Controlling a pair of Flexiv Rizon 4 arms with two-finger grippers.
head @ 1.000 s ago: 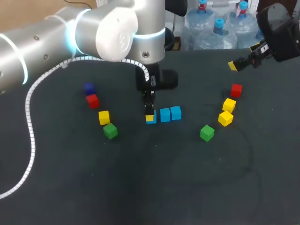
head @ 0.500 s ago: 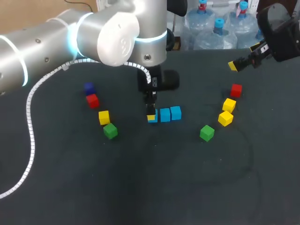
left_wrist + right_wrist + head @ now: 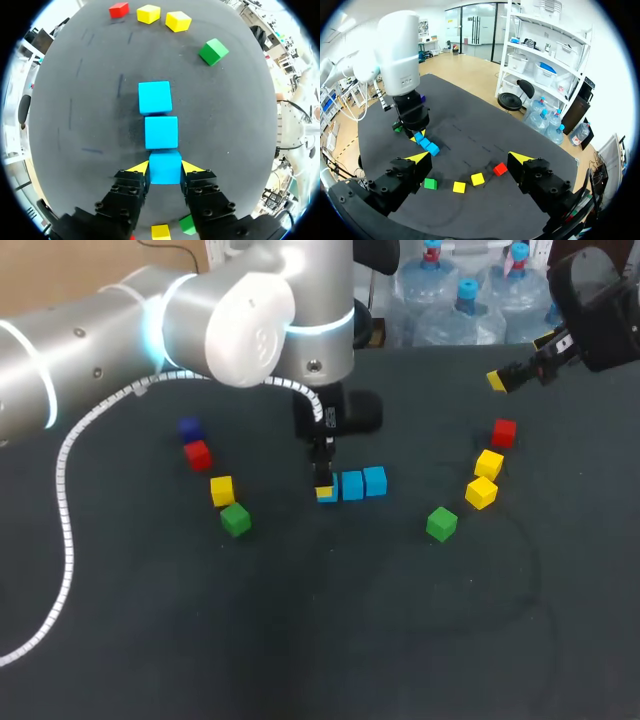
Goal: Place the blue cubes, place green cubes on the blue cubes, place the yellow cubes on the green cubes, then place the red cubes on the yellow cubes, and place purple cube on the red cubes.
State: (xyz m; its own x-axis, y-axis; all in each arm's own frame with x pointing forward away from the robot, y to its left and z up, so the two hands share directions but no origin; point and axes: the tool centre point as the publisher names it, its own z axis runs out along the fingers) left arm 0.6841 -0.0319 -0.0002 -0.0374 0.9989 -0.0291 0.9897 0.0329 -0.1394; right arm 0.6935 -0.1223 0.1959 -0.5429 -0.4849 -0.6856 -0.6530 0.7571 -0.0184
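1. Table: dark surface. Every cube rests directly on it.

2. Left group, four cubes in a slanted line running from far to near:
- purple cube, farthest from the robot;
- left red cube, just beside the purple cube;
- left yellow cube, near the red one but apart from it;
- left green cube, just beside the left yellow cube and nearest the robot.

3. Left arm: enters from the left and reaches to the middle of the table. The left gripper points down at the table. Its jaws stand at a narrow setting, one yellow tip against each side of the first blue cube, which sits on the table between them.

4. Blue row: ahead of the left gripper, the first blue cube touches the second blue cube. The third blue cube is just beside the second, in the same straight line.

5. Right group:
- right green cube, alone and nearest the robot;
- near yellow cube and far yellow cube, close together with a small gap between them;
- right red cube, just beyond the far yellow cube.

6. Right arm: enters from the upper right corner. The right gripper hangs above the table's far right area, well apart from all cubes. Its jaws stand wide apart.
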